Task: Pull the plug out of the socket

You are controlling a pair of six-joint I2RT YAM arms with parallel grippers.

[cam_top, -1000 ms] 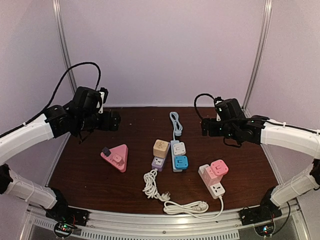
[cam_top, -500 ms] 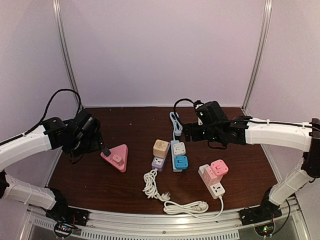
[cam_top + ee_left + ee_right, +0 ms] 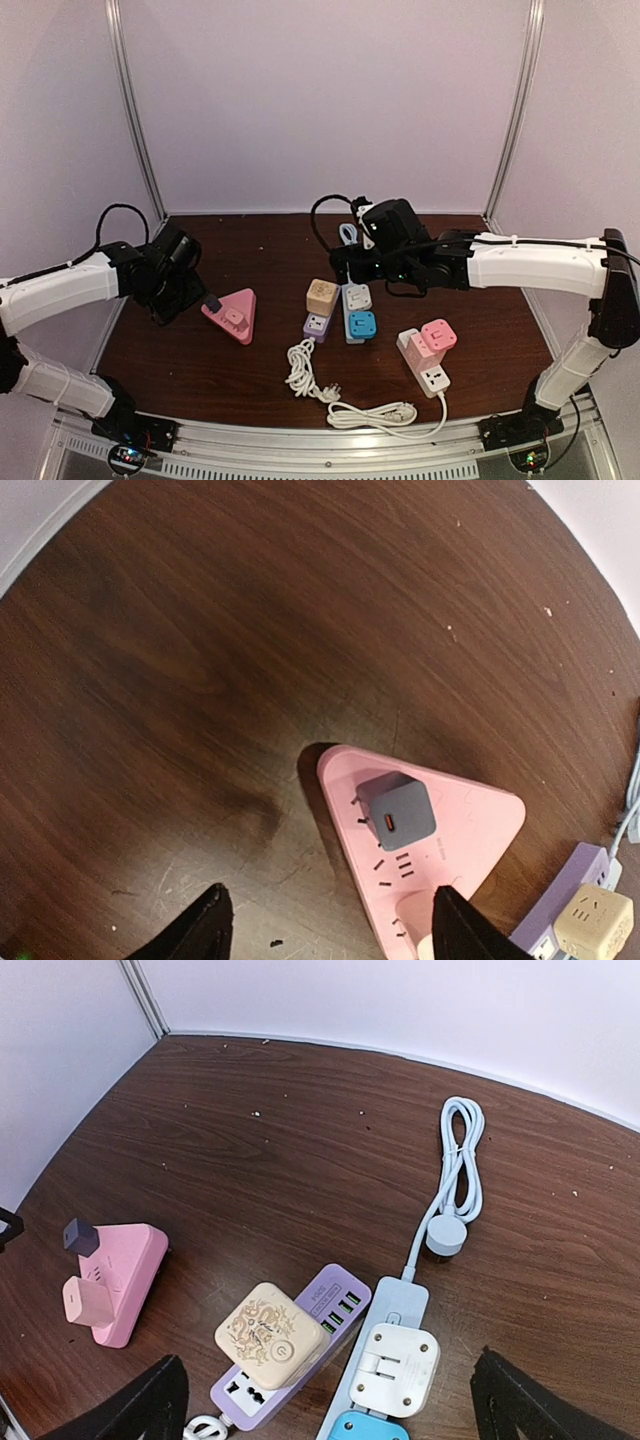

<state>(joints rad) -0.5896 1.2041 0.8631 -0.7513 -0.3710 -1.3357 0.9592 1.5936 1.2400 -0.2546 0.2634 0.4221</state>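
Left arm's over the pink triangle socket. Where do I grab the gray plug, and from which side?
Grip the gray plug by two opposite flat side faces, coming straight down from above: it stands upright as a cube on the pink triangle socket, sides free. The left gripper is open, not yet around it.

**A:** Someone's house or a lab, what do you reckon?

**B:** Lab rig for sure. Blank lilac panels [image 3: 320, 100] framed by aluminium posts [image 3: 135, 110], white robot arms [image 3: 540, 262] mounted along a metal rail [image 3: 330, 455], and a bunch of power strips [image 3: 433, 378] scattered on a dark wood table [image 3: 200, 350].
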